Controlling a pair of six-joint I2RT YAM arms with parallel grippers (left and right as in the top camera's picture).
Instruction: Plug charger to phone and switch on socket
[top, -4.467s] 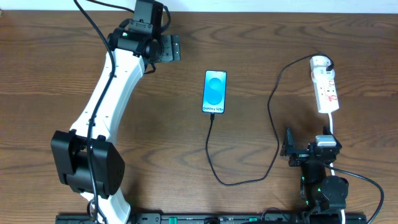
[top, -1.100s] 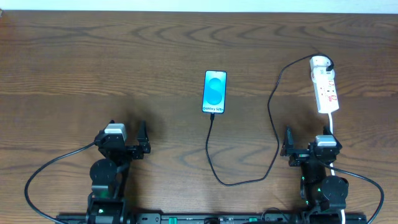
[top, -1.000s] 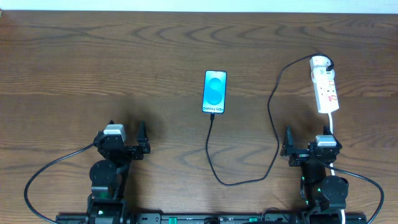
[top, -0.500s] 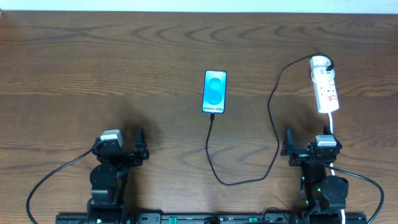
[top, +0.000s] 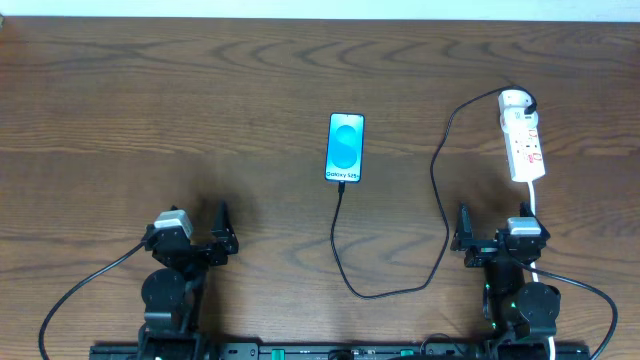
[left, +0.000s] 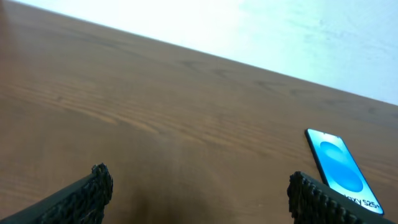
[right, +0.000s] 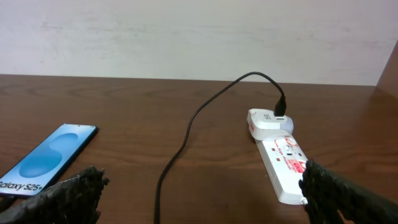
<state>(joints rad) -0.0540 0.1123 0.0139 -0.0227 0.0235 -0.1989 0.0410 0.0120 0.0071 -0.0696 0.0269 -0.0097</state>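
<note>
Brown wood-grain table (top: 150, 100) is carrying every item listed. Phone (top: 345, 148) is lying flat near the table's middle, screen up and glowing blue, its lettered end pointing toward the arms. Charger (top: 434, 170) is running as a thin black line from the phone's near edge, looping toward the arms, swinging right, then climbing away to its black plug, which is sitting in the far, rounded end of the socket (top: 524, 140). The cable is meeting the phone's edge, though whether the tip is fully seated is too small to tell. Socket is lying on the right side, lengthwise away from the arms, well apart from the phone. A white cord (top: 536, 200) is trailing from its near end toward the right arm. Its switch position is not readable. Left gripper (top: 226, 230) is sitting at the near left, well apart from the phone, jaws spread wide and gripping nothing. Its wrist view is showing the phone off to the right, above one fingertip (left: 311, 193). Right gripper (top: 461, 230) is sitting at the near right, just beside the charger's rising stretch, jaws likewise spread wide and gripping nothing. Its wrist view is taking in phone, charger and socket, with a pale wall (right: 186, 31) behind.
</note>
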